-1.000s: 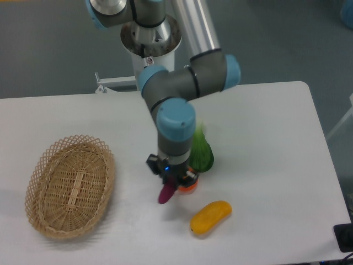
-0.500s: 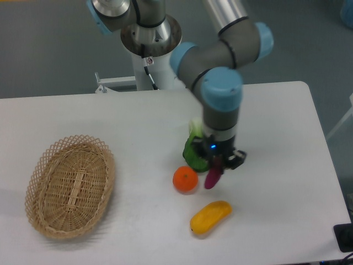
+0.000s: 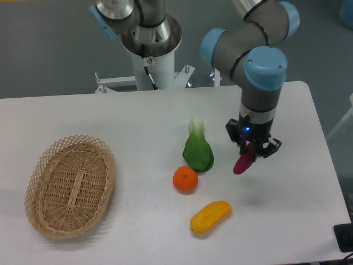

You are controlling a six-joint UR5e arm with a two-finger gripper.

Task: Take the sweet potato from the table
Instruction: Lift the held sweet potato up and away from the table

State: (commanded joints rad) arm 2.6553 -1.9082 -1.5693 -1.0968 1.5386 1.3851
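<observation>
The purple-magenta sweet potato (image 3: 242,162) hangs tilted in my gripper (image 3: 249,151), which is shut on its upper end. It is held above the white table (image 3: 138,116), to the right of the green vegetable, with a faint shadow on the tabletop below it. The arm comes down from the upper right, and its blue-capped wrist sits directly over the gripper.
A green leafy vegetable (image 3: 198,149) stands mid-table, with a round orange (image 3: 185,179) just in front of it and a yellow oblong fruit (image 3: 210,216) nearer the front edge. An oval wicker basket (image 3: 70,185) lies at the left. The robot base (image 3: 149,44) is at the back.
The arm has swung to the right with the sweet potato in its grip, from left of the green vegetable, past the orange, to right of the vegetable.
</observation>
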